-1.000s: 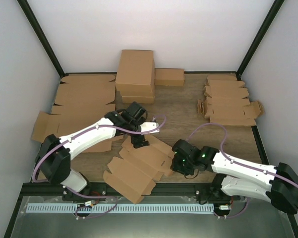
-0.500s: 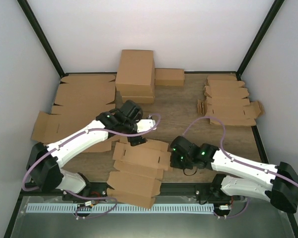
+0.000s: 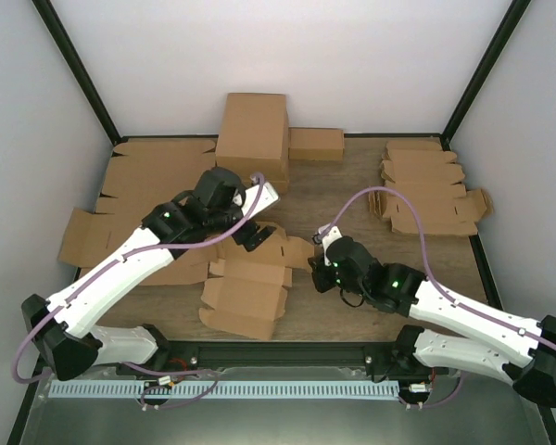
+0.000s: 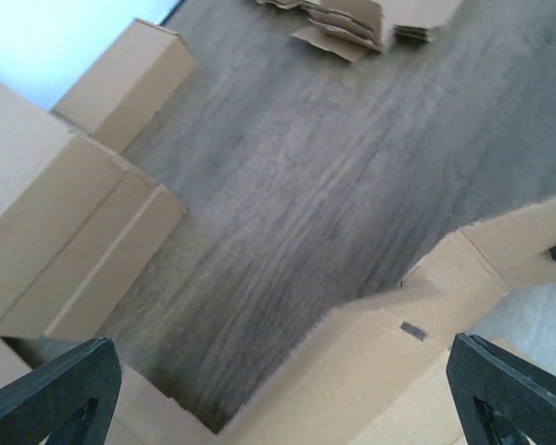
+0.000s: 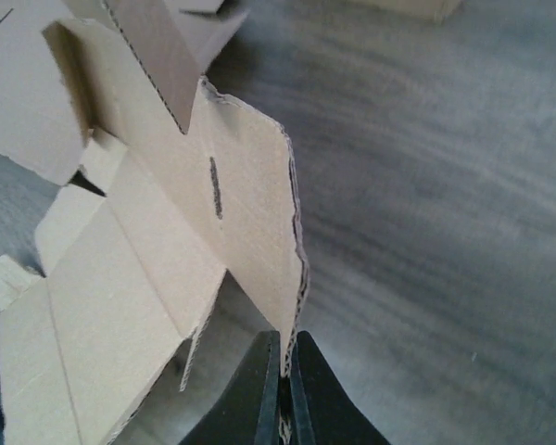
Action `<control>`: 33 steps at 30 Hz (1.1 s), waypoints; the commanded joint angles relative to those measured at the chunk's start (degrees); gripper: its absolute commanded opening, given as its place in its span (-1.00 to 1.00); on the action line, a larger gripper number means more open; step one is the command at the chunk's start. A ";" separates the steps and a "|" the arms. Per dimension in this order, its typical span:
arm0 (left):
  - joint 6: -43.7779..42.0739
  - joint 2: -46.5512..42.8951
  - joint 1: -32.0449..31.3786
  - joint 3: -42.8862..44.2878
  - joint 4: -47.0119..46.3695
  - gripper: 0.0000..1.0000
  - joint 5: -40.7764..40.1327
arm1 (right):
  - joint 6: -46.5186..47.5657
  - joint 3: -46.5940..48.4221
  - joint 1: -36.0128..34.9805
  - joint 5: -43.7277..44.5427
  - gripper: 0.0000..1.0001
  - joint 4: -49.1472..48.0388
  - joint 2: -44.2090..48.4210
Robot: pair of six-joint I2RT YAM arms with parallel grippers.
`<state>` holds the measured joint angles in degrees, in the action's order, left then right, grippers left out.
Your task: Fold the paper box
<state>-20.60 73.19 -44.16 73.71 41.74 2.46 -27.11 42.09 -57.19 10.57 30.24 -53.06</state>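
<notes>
Wooden table carries paper box, cartons, flat blanks.

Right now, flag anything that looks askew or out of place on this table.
The small brown cardboard box blank lies crooked and partly folded at the near middle, one flap lifted and pinched in the shut right hand. The pile of flat cardboard blanks at far right is fanned unevenly.

Tall brown carton at back, smaller closed box just beside it, flat cardboard sheets left, stacked blanks right, wooden table
</notes>
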 commanded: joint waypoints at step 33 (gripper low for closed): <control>-12.18 -3.03 0.31 -18.92 -11.10 -0.34 -8.27 | 19.60 -9.28 5.87 0.31 -0.99 -18.86 3.16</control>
<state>-33.82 69.60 -43.29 54.37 32.08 -7.16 -6.74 32.45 -52.31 11.70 14.41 -49.98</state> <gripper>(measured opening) 0.366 0.026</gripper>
